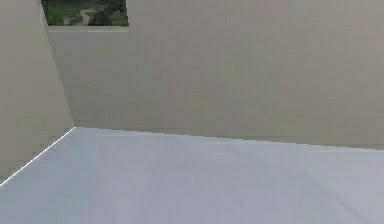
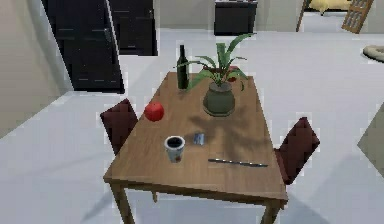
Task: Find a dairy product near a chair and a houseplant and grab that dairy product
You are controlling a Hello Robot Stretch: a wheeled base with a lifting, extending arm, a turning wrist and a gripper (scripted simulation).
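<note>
While the forward view faces a plain wall [image 1: 230, 70] and pale floor [image 1: 200, 180], the arm side view gives me the bench [image 2: 190, 185] I want. It is a wooden one with a dark red chair [image 2: 118, 122] at one side, a second chair [image 2: 298, 148] at the other, and a potted houseplant [image 2: 220, 90] toward its far end. Nothing on it reads plainly as a dairy product. My best guess is the small bluish thing [image 2: 200, 138] near the middle, just beside a white-rimmed cup [image 2: 175, 147]. A red round thing [image 2: 154, 112], a dark bottle [image 2: 182, 68] and a thin long thing [image 2: 238, 162] also stand on top. The hand's state I cannot tell. I judge the bluish thing lies outward from the hand, nearly in line with the arm's reach, and nearer the hand than the houseplant. Its long axis is too small to read, so the coming move turns on lining up the arm before extending.
</note>
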